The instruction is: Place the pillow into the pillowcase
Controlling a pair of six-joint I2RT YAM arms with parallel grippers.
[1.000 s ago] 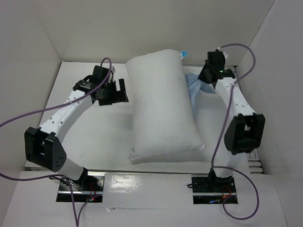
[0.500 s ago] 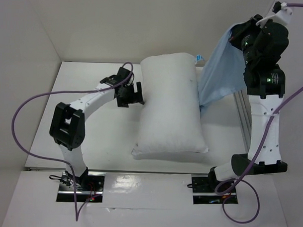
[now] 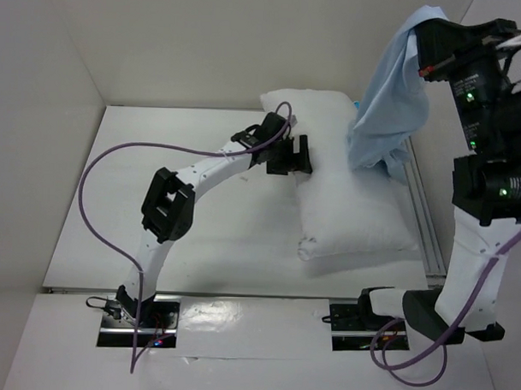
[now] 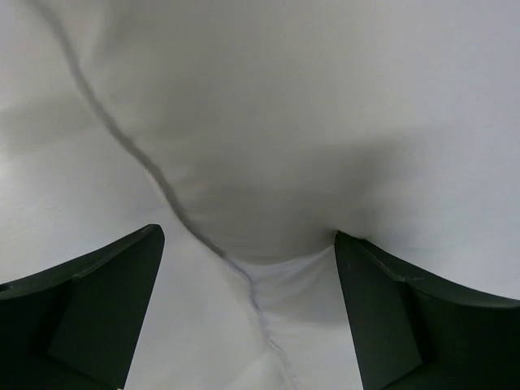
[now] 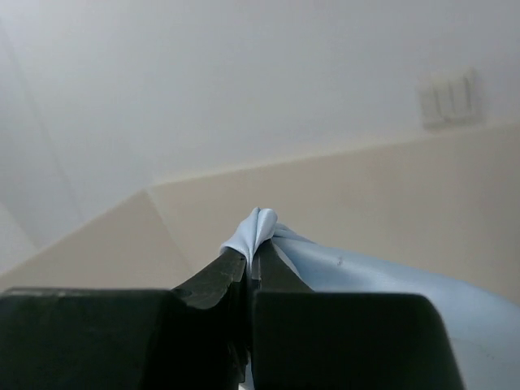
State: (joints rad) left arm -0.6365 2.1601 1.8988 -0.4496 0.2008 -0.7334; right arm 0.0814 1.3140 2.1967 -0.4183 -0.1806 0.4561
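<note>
The plump white pillow (image 3: 351, 185) lies on the table at centre right, its right side under the hanging cloth. My left gripper (image 3: 298, 155) is open and pressed against the pillow's left side; in the left wrist view the white pillow cover and its seam (image 4: 244, 280) fill the space between the fingers (image 4: 89, 309). My right gripper (image 3: 420, 46) is raised high at the top right and shut on a fold of the light blue pillowcase (image 3: 388, 97), which hangs limp down to the middle of the pillow's right side. The pinched fold shows in the right wrist view (image 5: 258, 227).
White walls enclose the table (image 3: 158, 183) on the left, back and right. A metal rail (image 3: 422, 226) runs along the table's right edge. The arm bases (image 3: 132, 315) sit at the near edge with purple cables looping over the left side.
My left gripper has moved right against the pillow, and the pillow has shifted right. My right gripper has lifted the pillowcase off the table and higher.
</note>
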